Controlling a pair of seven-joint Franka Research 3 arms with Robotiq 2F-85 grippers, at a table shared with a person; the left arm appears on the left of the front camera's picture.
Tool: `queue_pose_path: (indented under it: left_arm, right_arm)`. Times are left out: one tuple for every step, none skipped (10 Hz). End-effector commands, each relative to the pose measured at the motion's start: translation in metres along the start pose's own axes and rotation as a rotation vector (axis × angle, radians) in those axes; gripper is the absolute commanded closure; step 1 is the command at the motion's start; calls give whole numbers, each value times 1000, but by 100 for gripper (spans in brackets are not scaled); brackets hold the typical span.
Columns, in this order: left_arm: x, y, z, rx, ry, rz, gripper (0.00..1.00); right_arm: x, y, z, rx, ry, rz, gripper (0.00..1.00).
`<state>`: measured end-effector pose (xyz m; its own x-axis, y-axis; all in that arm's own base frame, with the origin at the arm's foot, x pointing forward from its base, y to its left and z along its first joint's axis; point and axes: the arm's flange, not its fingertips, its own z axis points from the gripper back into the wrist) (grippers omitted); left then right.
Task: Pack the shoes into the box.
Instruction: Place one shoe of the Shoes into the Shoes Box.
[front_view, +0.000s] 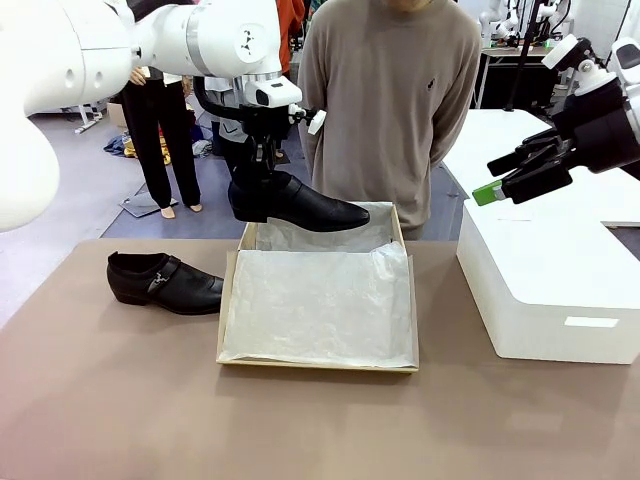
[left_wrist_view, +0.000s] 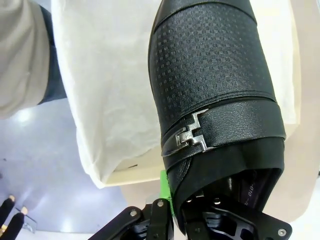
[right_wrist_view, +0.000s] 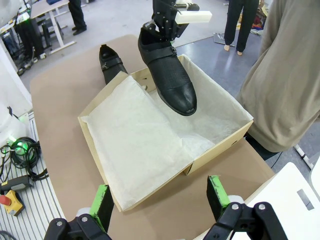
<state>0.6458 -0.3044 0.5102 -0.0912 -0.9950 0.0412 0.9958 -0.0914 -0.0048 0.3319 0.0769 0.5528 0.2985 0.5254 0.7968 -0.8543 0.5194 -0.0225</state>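
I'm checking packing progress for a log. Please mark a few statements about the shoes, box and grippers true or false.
The left gripper is shut on a glossy black leather dress shoe, above the tan cardboard box. True.
The second black shoe lies inside the box. False: it rests on the brown table, left of the box.
The right gripper is open and empty. True.
The box is bare cardboard inside. False: white tissue paper lines it.
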Motion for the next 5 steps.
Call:
queue_pose_path:
  left_arm:
    - [12,4,11,9,-34,32,100]
    - [19,9,12,2,-44,44,100]
    - [25,13,12,-6,-52,44,100]
    - [35,19,9,-15,-46,43,100]
    - [40,22,7,-16,-41,45,100]
  right_arm:
    - [1,-1,-1,10,-16,11,0]
    - [1,-1,-1,10,-16,11,0]
    - [1,-1,-1,10,-16,11,0]
    - [1,-1,-1,10,-16,11,0]
    - [1,-1,-1,10,-16,11,0]
